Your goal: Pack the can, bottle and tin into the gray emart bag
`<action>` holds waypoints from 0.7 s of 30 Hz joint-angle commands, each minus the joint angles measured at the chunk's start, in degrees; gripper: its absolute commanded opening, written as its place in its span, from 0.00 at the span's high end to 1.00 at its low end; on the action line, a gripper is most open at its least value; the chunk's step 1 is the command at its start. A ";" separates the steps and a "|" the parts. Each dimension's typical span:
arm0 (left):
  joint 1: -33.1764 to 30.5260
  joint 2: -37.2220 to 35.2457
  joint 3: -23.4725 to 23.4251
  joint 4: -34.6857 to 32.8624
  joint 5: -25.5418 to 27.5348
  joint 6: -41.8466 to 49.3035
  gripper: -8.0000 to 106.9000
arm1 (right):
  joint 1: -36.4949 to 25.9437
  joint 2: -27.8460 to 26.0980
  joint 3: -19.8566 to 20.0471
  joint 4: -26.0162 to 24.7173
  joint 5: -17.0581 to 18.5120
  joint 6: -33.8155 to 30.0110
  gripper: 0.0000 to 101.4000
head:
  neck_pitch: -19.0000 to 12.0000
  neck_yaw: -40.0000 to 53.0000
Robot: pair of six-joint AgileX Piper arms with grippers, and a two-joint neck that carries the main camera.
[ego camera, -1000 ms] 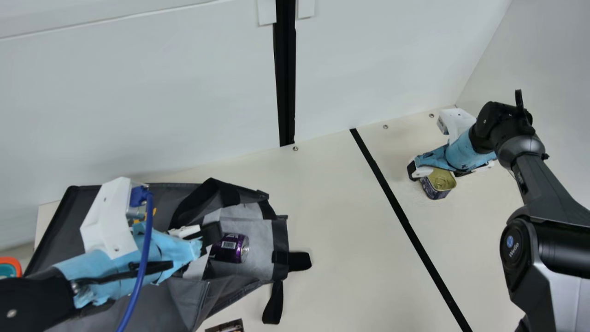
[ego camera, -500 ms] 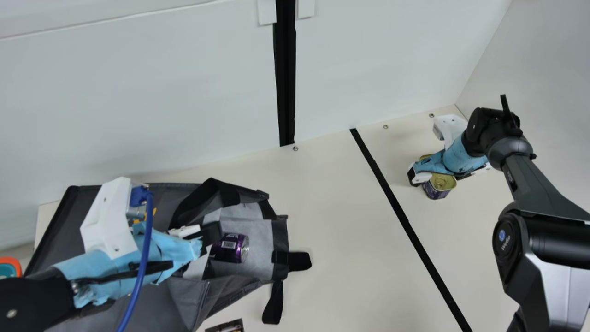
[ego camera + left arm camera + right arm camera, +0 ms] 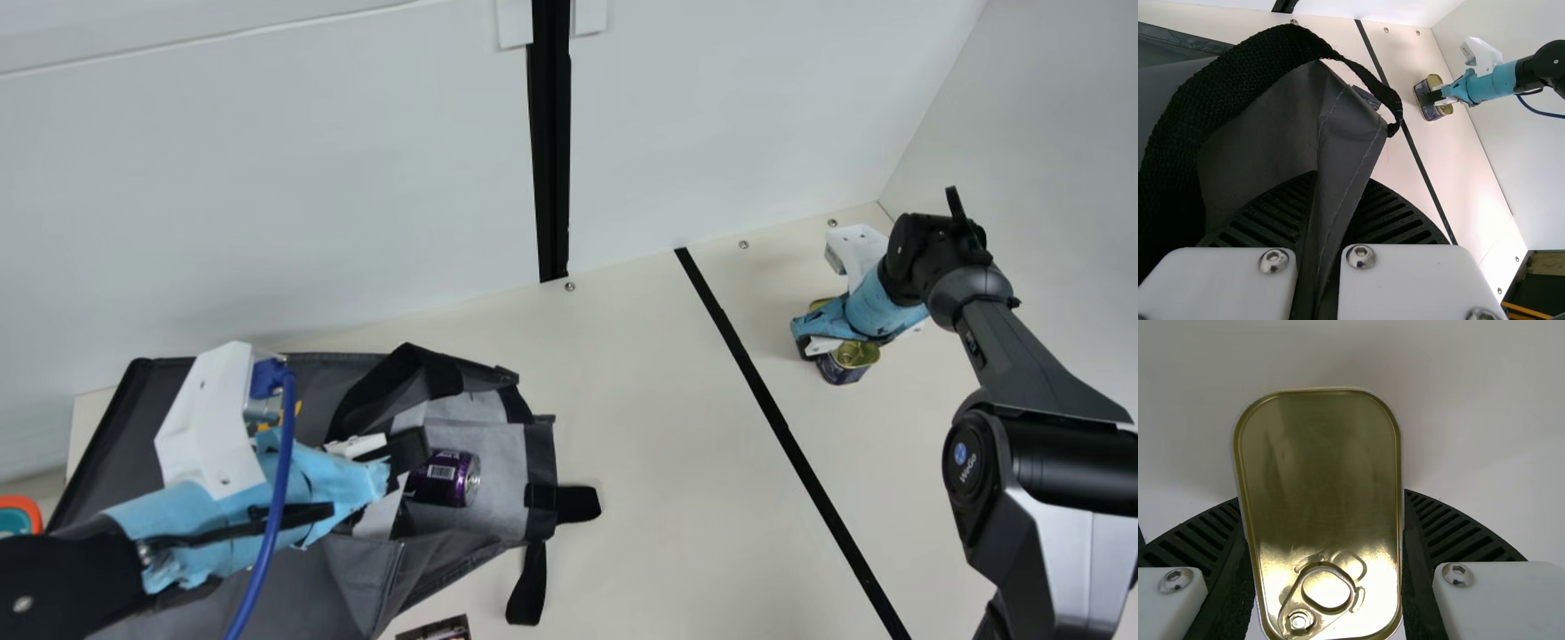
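My right fingers (image 3: 1451, 530) grip the tin (image 3: 1318, 473) by its long sides, likely rigid but slick; my left fingers (image 3: 1271, 217) pinch the soft gray bag (image 3: 1258, 143).

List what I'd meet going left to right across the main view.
Orange-rimmed object, white bracket on the left arm, purple can, black wall strip, tin.
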 commanded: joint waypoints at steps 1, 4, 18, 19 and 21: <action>0.00 0.00 0.00 0.00 0.00 0.00 0.84 | 0.10 -0.53 0.08 0.23 -0.14 0.03 1.00 | -1.30 -0.05; 0.00 0.00 0.00 0.00 0.00 0.00 0.84 | 0.56 -1.38 0.45 0.25 -0.21 0.21 1.00 | -1.30 -0.05; 0.00 0.00 0.00 0.00 0.00 0.00 0.84 | 4.11 -7.17 4.47 -0.96 -0.88 2.78 1.00 | -1.30 -0.05; 0.00 0.00 0.00 0.00 0.00 0.00 0.84 | 4.39 -7.67 4.91 -1.15 -0.97 2.96 1.00 | -1.30 -0.05; 0.00 0.00 0.00 0.00 0.00 0.00 0.84 | 4.96 -8.72 5.85 -1.48 -1.16 3.28 1.00 | -1.30 -0.05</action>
